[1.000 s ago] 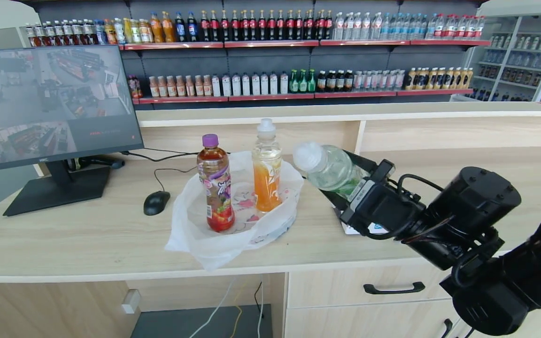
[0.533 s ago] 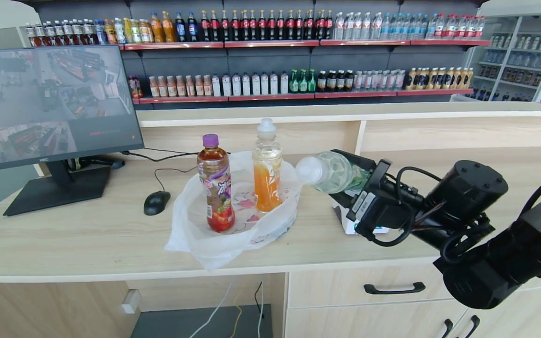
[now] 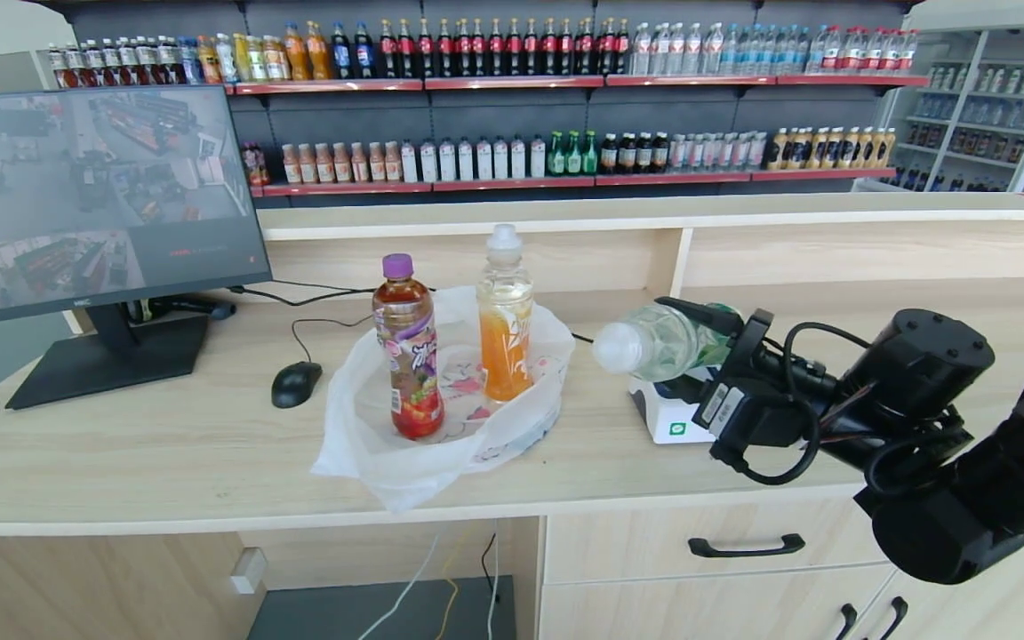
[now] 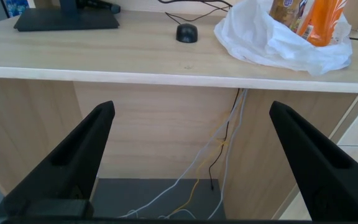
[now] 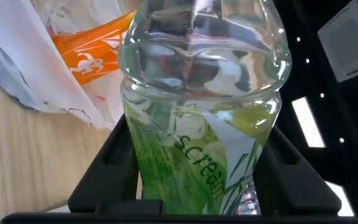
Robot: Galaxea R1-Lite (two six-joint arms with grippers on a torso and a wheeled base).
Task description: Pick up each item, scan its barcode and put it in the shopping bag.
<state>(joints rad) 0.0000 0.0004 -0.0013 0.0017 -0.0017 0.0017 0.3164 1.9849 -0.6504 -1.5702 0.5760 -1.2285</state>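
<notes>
On the worktop (image 3: pixel 165 444), near its middle: white plastic shopping bag (image 3: pixel 370 444), spread open and slumped low. Held two bottles upright inside, side by side and a little apart: purple-capped bottle (image 3: pixel 407 356) of reddish drink toward the front, white-capped bottle (image 3: pixel 505 329) with an orange label farther back. To the right of the bag, above the worktop: clear bottle (image 3: pixel 645 342) with a green label and a white cap, tipped nearly onto its side, cap end turned toward the bag but apart from it. Was clenched round its lower body by the right claw (image 3: pixel 704 345), one black finger on either side of the label. Hung directly over a small white scanner box (image 3: pixel 668 418) that sat on the worktop; whether touching it, could not be told. Toward the left of the worktop: dark monitor (image 3: pixel 94 196) on a black stand, and a black mouse (image 3: pixel 296 384) between stand and bag. Behind the worktop: long shelves (image 3: pixel 512 84) lined with rows of drinks. Down in front of the worktop's front face, below its edge: left claw (image 4: pixel 191 109), fingers spread wide and released, grasping nothing.
</notes>
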